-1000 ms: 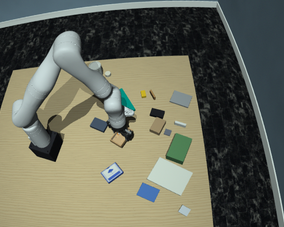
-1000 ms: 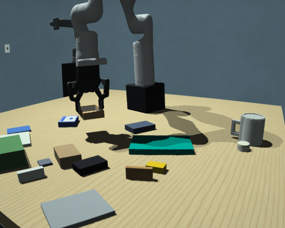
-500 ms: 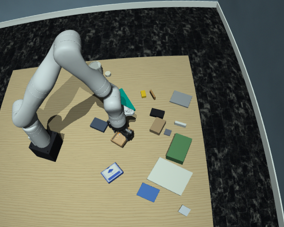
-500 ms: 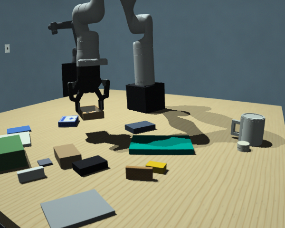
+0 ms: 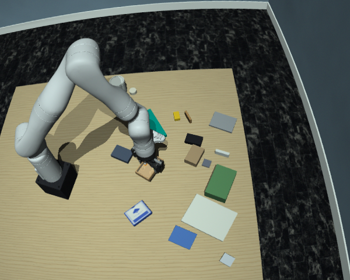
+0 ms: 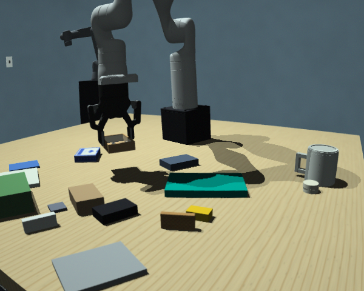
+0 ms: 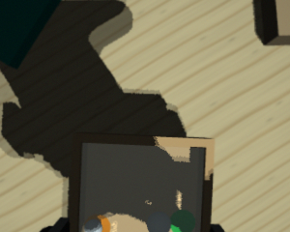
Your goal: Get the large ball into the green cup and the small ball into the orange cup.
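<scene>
The covered wooden puzzle (image 6: 119,143) is a small shallow wooden box with a clear lid, and it also shows in the top view (image 5: 146,170). My gripper (image 6: 115,137) points down and is shut on the box's two opposite sides, holding it a little above the table. In the wrist view the puzzle (image 7: 140,186) fills the lower middle. Inside it, along the bottom edge of the view, a large grey ball lies right beside the green cup (image 7: 184,220). A small grey ball lies at the orange cup (image 7: 104,223). I cannot tell whether either ball sits inside its cup.
A dark blue-grey block (image 6: 178,162) and a teal slab (image 6: 206,184) lie right of the puzzle, and a blue-and-white box (image 6: 87,154) lies left of it. A tan block (image 7: 277,19), a black block (image 6: 114,210), a green box (image 6: 9,194) and a grey mug (image 6: 321,164) lie farther off.
</scene>
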### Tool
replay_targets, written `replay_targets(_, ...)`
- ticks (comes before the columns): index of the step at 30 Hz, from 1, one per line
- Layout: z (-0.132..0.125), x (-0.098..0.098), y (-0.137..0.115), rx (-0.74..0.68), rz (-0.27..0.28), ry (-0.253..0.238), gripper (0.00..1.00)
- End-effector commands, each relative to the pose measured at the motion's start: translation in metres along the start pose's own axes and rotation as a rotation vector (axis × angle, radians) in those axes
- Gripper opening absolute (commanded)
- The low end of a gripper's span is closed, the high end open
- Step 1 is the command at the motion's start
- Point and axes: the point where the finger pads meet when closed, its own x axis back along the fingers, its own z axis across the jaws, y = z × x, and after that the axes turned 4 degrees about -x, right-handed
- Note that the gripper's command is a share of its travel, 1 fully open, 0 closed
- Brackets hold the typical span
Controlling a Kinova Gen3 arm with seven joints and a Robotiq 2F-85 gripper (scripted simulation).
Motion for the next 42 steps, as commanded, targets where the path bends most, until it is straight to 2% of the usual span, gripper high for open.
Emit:
replay_targets(1, 0.0051, 0.0003, 0.0004, -0.01, -0.004, 0.002, 0.71)
replay_targets(3, 0.0053, 0.0003, 0.0005, -0.01, 0.001, -0.01, 0.71)
replay_targets(14, 0.0049, 0.0003, 0.0006, -0.01, 0.005, 0.013, 0.71)
replay_targets(16, 0.0044, 0.0003, 0.0004, -0.01, -0.003, 0.036, 0.71)
replay_targets(18, 0.0046, 0.0003, 0.0007, -0.01, 0.011, 0.026, 0.71)
replay_targets(20, 0.004, 0.0003, 0.0005, -0.01, 0.0, 0.058, 0.71)
replay_targets(22, 0.0046, 0.0003, 0.0009, -0.01, 0.021, 0.03, 0.71)
replay_targets(23, 0.0043, 0.0003, 0.0007, -0.01, 0.011, 0.044, 0.71)
replay_targets(25, 0.0049, 0.0003, 0.0004, -0.01, -0.004, 0.014, 0.71)
replay_targets(26, 0.0051, 0.0003, 0.0006, -0.01, 0.005, 0.001, 0.71)
replay_targets(27, 0.0048, 0.0003, 0.0005, -0.01, 0.001, 0.018, 0.71)
replay_targets(42, 0.0048, 0.0003, 0.0005, -0.01, 0.002, 0.018, 0.71)
